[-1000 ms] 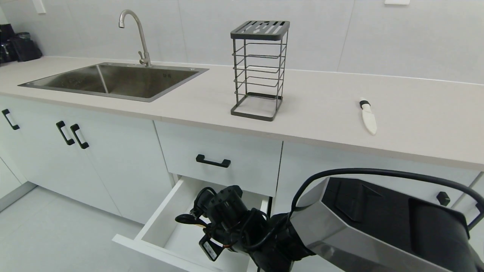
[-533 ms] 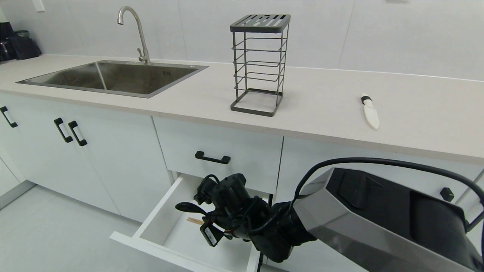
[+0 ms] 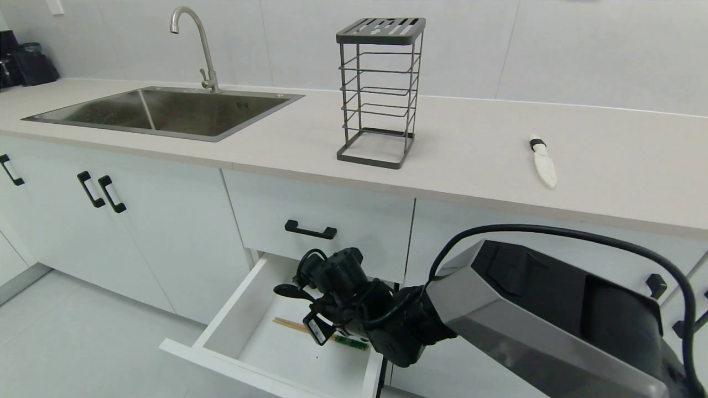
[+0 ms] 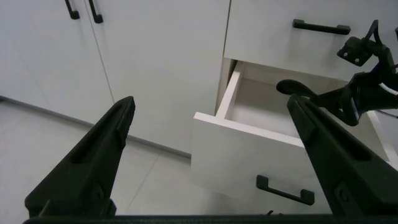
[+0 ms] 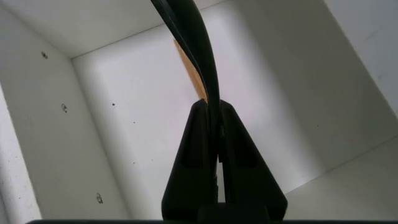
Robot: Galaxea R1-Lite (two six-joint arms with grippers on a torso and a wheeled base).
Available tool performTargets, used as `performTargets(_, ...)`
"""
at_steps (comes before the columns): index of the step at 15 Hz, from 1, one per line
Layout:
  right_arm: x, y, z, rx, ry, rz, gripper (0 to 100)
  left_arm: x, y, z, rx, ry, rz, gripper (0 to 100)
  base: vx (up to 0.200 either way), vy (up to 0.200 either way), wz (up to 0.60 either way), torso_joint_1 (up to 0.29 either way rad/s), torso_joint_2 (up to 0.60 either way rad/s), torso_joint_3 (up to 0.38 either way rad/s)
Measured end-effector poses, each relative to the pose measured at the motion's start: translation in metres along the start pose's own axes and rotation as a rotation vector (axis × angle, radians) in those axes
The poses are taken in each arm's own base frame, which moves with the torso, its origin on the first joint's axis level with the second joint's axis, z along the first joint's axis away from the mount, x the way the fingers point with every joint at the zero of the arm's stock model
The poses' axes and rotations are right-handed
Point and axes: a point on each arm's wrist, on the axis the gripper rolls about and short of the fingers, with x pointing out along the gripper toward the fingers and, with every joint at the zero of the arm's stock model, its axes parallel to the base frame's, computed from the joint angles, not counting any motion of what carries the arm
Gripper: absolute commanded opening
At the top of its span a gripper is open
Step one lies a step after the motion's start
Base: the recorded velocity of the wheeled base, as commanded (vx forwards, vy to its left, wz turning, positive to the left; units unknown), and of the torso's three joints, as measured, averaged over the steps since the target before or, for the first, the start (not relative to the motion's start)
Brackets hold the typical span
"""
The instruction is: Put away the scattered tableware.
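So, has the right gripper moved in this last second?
Yes. The right gripper, shut on the black spoon, has come nearer to the handle of the closed drawer above it.

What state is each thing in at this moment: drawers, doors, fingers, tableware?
Lower drawer, pulled open.
Upper drawer, shut.
Cabinet doors, shut.
Right gripper, fingers shut on the black spoon over the lower drawer.
Left gripper, fingers open, holding nothing.
Chopsticks, lying in the lower drawer.
Knife, lying flat on the counter.
Knife rack, upright on the counter.
Faucet, no water running.
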Motion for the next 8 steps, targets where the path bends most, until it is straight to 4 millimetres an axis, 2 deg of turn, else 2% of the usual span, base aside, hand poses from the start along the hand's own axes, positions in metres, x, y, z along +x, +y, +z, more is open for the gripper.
performTargets(1, 0.003, 0.0, -0.002, -0.013, 0.004, -0.002, 0, 0.0, 0.0, 0.0, 0.0, 0.0, 0.0, 100, 0.0, 0.0, 0.0, 0.0, 0.0, 0.0)
performTargets(3, 0.009, 0.001, -0.008, -0.034, 0.012, -0.003, 0, 0.0, 0.0, 0.0, 0.0, 0.0, 0.0, 100, 0.0, 0.0, 0.0, -0.159, 0.15, 0.036)
performTargets(6, 0.016, 0.003, -0.013, -0.063, 0.008, 0.0, 0, 0.0, 0.0, 0.0, 0.0, 0.0, 0.0, 100, 0.0, 0.0, 0.0, -0.206, 0.26, 0.111)
performTargets(8, 0.018, 0.001, -0.016, -0.064, 0.011, -0.002, 0, 0.0, 0.0, 0.0, 0.0, 0.0, 0.0, 100, 0.0, 0.0, 0.0, -0.068, 0.27, 0.041)
